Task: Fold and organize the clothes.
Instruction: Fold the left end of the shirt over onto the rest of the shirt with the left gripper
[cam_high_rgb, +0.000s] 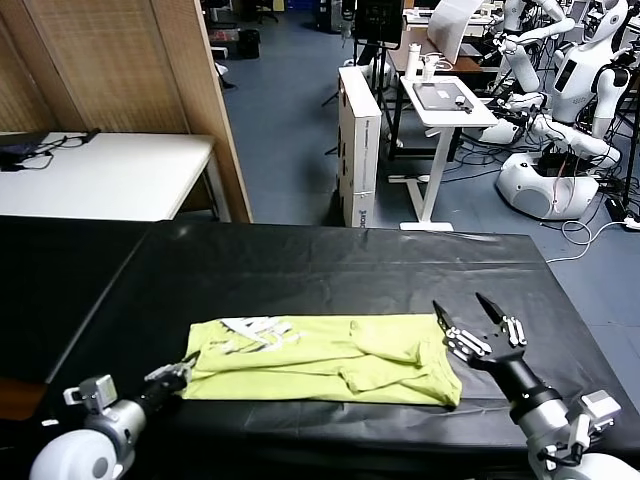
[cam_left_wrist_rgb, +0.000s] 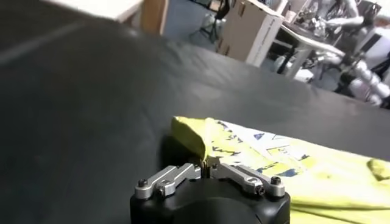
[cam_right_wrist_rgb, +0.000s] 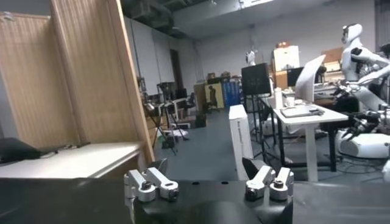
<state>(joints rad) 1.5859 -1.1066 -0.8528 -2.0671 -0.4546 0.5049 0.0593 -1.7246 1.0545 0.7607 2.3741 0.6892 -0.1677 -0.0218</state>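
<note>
My left end effector sits at about seven o'clock on the black desk, its jaws pinched together on the near left corner of the lime T-shirt; in the left wrist view that corner of cloth rises in a small peak between the closed tips. My right end effector hovers at about four o'clock, jaws spread wide apart and holding nothing, just above the shirt's right edge. The shirt lies folded into a long band across the near middle of the desk, white print showing toward its left end.
</note>
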